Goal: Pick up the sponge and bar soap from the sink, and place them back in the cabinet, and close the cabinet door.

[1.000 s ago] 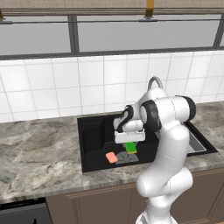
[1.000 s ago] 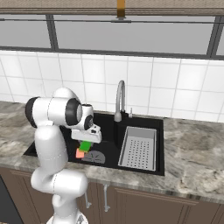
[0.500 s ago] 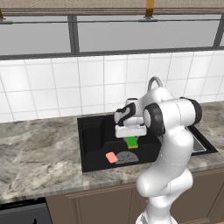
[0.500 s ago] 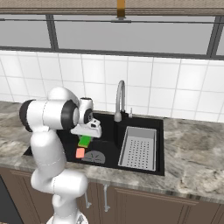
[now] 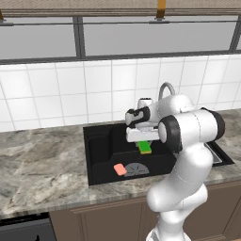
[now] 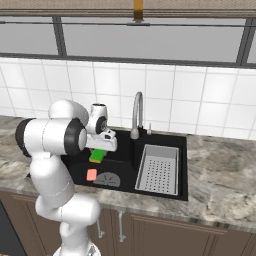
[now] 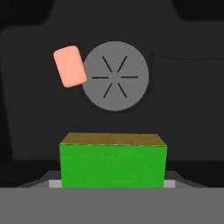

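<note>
My gripper is shut on the green-and-yellow sponge, which hangs above the black sink, clear of its floor. The hand view looks down past the sponge at the basin. The salmon-pink bar soap lies on the sink floor beside the round grey drain, to its left in the hand view. From the right base view, the sponge sits above and just behind the bar soap. The cabinet and its door are in view below the counter.
A curved chrome faucet rises behind the sink. A grey perforated strainer tray fills the sink's right half. Grey marbled counter runs to both sides, with a white tiled wall and a window behind.
The gripper has risen with the sponge in it, lifting it higher above the sink floor. The bar soap has stayed beside the drain.
</note>
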{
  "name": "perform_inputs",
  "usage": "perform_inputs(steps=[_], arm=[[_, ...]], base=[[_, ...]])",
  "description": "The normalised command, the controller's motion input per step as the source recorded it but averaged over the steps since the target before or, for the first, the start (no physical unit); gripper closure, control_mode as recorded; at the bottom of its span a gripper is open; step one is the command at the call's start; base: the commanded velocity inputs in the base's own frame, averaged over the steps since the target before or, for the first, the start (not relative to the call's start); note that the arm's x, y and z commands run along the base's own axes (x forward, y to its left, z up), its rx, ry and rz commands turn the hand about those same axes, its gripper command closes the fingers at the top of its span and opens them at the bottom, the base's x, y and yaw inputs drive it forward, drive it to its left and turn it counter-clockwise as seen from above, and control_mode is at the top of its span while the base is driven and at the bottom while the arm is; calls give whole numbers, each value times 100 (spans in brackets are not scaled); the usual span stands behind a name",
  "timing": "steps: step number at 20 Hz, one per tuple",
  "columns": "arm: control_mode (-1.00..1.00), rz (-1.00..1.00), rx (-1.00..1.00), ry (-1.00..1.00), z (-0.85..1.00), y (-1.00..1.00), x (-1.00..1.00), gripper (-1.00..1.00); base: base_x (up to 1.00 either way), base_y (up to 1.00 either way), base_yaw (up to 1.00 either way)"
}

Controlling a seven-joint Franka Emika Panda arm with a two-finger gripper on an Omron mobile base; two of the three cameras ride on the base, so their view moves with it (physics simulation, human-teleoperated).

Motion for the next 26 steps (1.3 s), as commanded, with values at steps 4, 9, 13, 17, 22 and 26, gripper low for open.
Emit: perform_inputs(steps=[4, 9, 13, 17, 22, 26], arm=[[-100, 0, 0, 0, 34, -8, -14, 100], [-100, 0, 0, 0, 28, -7, -20, 100], [-100, 0, 0, 1, 34, -10, -23, 100], [-100, 0, 0, 1, 32, -11, -30, 100], [-100, 0, 0, 1, 34, -10, -32, 100], [-100, 0, 0, 2, 39, -9, -34, 100]], base=[[0, 0, 0], [0, 0, 0], [0, 0, 0], [0, 0, 0], [0, 0, 0], [0, 0, 0]])
